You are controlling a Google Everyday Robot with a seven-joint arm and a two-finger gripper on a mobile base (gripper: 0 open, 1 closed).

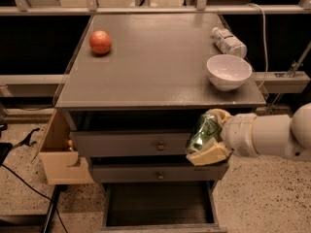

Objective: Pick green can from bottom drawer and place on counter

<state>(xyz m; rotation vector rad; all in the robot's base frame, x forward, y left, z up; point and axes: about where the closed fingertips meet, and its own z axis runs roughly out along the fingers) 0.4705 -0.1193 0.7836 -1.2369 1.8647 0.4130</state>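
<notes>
My gripper (210, 136) comes in from the right on a white arm and is shut on the green can (202, 132), shiny green with white markings. It holds the can in front of the upper drawers, just below the counter's front edge at the right. The counter (155, 72) is a flat grey top above it. The bottom drawer (158, 205) is pulled open below, and its dark interior shows nothing inside.
On the counter lie a red apple (100, 42) at the back left, a white bowl (229, 72) at the right and a clear plastic bottle (228, 42) behind it. A cardboard box (57, 152) stands left of the cabinet. A cable (265, 42) hangs at the right.
</notes>
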